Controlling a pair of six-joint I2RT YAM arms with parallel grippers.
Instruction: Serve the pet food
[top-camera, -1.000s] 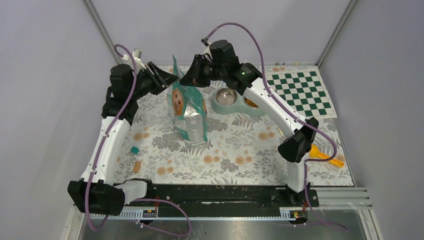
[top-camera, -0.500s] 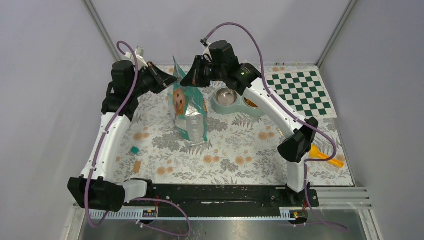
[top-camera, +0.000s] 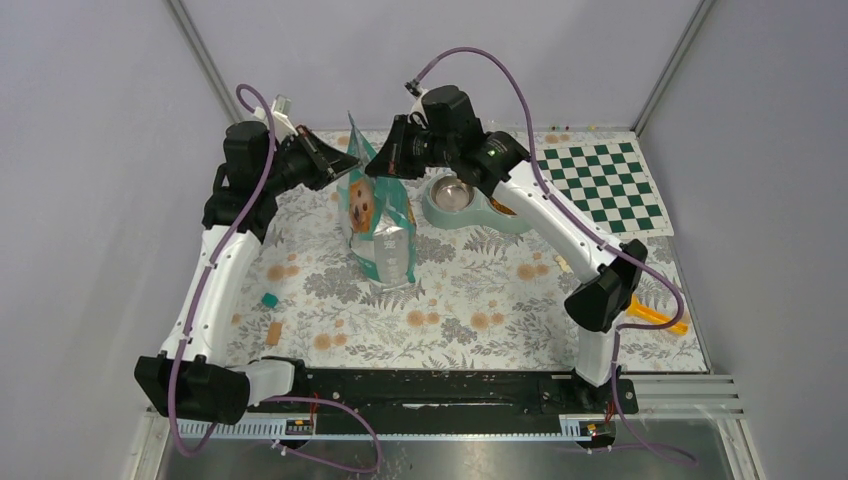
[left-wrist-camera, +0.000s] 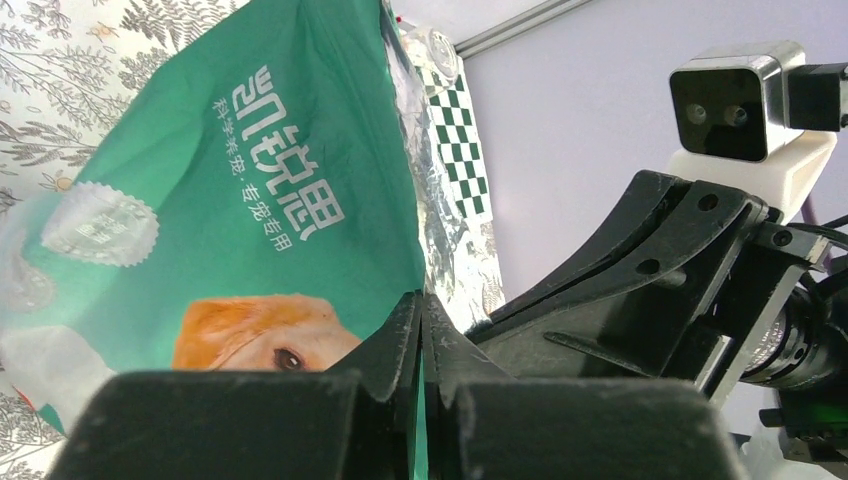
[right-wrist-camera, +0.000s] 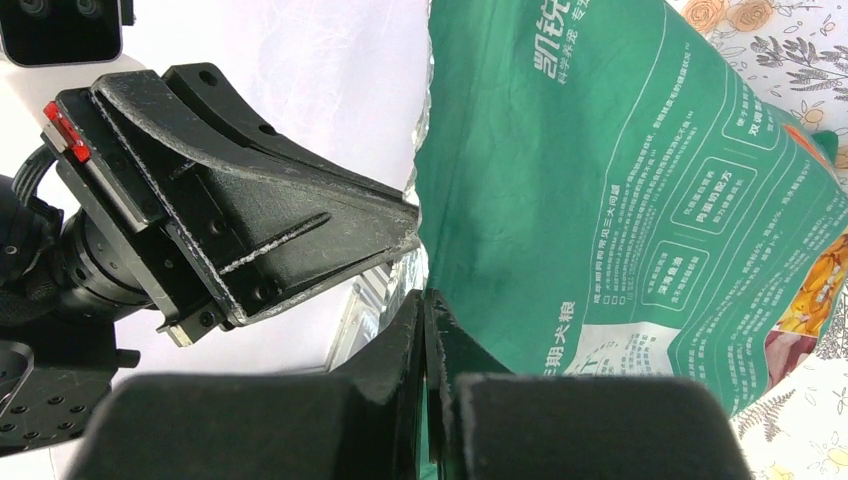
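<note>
Kibble (top-camera: 503, 207) shows brown in the right-hand well of the pale green double bowl (top-camera: 435, 215), at the far side of the flowered cloth (top-camera: 470, 290) and half hidden behind the right arm. Centre stage, the teal bag (top-camera: 382, 230) stands upright, its dog picture facing us. The left claw (left-wrist-camera: 421, 300) is clenched on the bag's top edge, fingers pressed flat together, silver foil lining showing just beside them. The right claw (right-wrist-camera: 425, 297) is clamped on that same top edge from the other side, tip close to its partner. A yellow scoop (top-camera: 655, 318) lies near the right elbow, well apart from the bag.
</note>
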